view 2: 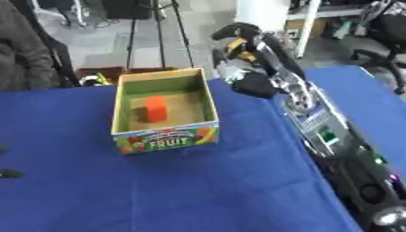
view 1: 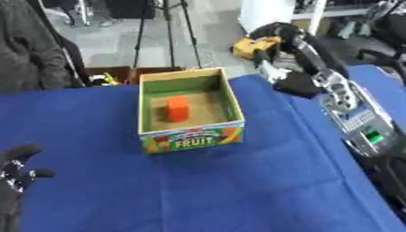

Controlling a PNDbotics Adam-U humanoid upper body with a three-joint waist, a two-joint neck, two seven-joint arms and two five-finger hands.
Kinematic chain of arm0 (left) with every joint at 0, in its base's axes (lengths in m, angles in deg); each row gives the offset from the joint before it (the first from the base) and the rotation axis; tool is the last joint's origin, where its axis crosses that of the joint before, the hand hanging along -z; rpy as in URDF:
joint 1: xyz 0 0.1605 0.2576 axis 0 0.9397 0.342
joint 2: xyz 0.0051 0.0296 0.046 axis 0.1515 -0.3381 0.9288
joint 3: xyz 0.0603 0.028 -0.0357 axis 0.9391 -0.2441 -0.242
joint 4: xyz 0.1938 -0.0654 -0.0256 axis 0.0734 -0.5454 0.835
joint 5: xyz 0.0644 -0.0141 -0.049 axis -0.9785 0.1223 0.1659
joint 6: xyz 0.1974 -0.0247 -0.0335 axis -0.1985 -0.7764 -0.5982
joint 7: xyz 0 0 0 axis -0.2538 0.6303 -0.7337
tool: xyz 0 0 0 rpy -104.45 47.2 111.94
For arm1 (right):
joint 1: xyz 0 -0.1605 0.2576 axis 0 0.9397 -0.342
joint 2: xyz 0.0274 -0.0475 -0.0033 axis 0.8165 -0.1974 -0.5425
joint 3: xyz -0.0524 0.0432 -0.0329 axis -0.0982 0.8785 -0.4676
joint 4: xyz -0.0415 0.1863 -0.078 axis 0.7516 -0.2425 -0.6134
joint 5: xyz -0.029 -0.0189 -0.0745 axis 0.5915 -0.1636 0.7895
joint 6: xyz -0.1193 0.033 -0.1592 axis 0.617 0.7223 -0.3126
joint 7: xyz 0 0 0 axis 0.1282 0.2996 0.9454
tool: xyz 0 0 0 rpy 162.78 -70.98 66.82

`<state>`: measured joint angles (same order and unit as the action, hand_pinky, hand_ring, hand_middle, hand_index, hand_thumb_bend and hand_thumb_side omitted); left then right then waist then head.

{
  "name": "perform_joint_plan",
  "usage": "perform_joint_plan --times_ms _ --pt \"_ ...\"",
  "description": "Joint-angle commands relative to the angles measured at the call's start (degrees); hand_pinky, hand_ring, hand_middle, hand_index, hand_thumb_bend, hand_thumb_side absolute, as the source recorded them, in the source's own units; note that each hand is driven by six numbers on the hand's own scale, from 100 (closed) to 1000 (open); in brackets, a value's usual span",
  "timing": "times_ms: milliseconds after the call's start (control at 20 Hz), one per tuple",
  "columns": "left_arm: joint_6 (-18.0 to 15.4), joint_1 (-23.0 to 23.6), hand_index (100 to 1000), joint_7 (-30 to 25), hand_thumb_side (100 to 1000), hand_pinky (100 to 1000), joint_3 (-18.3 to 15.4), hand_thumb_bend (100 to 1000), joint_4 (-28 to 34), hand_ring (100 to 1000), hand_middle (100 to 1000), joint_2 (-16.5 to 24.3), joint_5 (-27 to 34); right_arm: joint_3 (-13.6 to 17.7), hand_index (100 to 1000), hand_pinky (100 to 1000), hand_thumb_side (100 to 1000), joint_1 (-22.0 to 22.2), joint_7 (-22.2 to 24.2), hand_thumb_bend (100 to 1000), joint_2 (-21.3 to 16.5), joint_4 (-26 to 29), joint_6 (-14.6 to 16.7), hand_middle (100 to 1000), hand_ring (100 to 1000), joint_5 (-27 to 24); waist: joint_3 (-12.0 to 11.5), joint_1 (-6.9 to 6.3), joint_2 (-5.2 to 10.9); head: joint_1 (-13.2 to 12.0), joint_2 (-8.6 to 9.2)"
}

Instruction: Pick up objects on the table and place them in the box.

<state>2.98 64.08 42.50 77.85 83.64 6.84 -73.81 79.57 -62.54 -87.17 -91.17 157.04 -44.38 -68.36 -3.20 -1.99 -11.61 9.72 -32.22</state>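
Observation:
An open cardboard box (view 1: 190,136) with a FRUIT label on its front stands in the middle of the blue table. An orange block (view 1: 177,108) stands upright inside it on the box floor. My right arm (view 1: 357,118) runs from the lower right up past the table's far edge, to the right of the box. Its dark hand (view 1: 279,32) shows at the top, beyond the table, and I cannot make out what it holds. A black part of this hand shows near the box's far right corner. My left hand (view 1: 14,179) hovers open at the lower left.
The blue cloth (view 1: 238,190) covers the table around the box. Past the far edge stand brown crates (view 1: 119,72), tripod legs (view 1: 168,31) and a yellow object (view 1: 252,46). A person in dark clothing (view 1: 28,50) stands at the far left.

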Motion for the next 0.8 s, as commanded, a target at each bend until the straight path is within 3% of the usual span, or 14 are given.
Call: perform_joint_plan --times_ms 50,350,800 --pt "-0.23 -0.35 729 0.66 802 554 -0.88 712 0.82 905 673 1.60 -0.29 2.45 770 591 620 3.61 -0.86 100 2.34 6.54 -3.11 734 901 -9.50 0.74 0.15 0.61 -2.25 -0.56" --pt "-0.32 -0.28 728 0.97 803 553 -1.15 711 0.72 906 673 1.90 -0.37 4.10 764 586 661 11.51 -1.26 100 6.51 8.69 -4.99 732 908 -12.42 1.85 0.24 0.10 -3.17 -0.72" --pt "-0.35 0.22 728 1.37 804 553 -1.38 710 0.51 908 674 1.87 -0.36 6.71 750 581 671 15.56 -3.53 100 11.04 7.58 -5.54 717 896 -12.25 2.69 -0.19 0.26 -4.65 -2.74"
